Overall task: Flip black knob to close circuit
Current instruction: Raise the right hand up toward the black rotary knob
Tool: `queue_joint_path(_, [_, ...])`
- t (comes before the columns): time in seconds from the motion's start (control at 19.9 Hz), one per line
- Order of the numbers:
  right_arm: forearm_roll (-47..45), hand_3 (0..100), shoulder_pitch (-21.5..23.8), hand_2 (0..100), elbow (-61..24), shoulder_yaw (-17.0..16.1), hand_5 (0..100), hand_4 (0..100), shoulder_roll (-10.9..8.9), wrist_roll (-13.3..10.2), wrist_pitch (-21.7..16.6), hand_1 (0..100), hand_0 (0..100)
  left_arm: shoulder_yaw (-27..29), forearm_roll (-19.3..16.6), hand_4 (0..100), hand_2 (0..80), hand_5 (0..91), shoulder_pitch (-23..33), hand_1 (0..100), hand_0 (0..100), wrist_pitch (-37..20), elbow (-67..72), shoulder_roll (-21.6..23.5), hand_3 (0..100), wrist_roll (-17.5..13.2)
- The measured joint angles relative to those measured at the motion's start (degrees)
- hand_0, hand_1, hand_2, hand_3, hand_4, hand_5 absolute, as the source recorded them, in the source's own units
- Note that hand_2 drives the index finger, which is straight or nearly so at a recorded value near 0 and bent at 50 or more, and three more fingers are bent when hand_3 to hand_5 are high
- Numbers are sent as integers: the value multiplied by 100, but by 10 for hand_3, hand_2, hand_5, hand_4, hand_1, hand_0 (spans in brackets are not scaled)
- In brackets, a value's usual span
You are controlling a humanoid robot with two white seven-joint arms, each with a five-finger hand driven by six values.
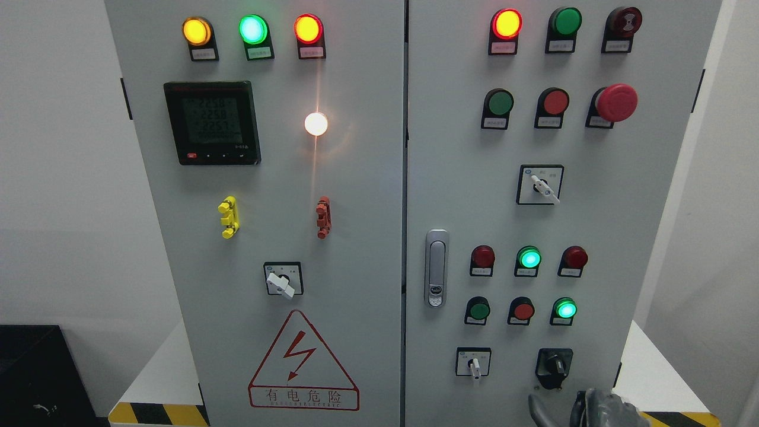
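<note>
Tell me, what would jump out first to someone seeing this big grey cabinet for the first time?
Probably the glowing white lamp flaring on the left door, below a row of lit lights. Next, the big red mushroom button at the upper right and the red lightning warning triangle at the bottom left. At the bottom right edge, the robot's grey right hand pokes up just under the black knob.

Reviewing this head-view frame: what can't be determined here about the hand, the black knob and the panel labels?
- Right hand: cut off by the bottom edge; grip unreadable.
- Left hand: not in view.
- Black knob: dark on a dark plate, so its exact position is unclear.
- Button labels, such as under the red mushroom button: too small to read.
- Meter digits: dim and blurred.
</note>
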State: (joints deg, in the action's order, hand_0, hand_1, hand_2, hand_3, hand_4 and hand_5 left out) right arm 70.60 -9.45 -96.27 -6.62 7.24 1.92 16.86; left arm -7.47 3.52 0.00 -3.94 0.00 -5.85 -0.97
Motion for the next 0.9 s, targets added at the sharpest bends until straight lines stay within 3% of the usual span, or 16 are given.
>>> queue_joint_path(0.9, [137, 987, -241, 856, -77, -78, 900, 848, -19, 171, 79, 115, 0, 0, 0, 0, 0, 0, 0, 556, 120, 0, 0, 0, 0, 0])
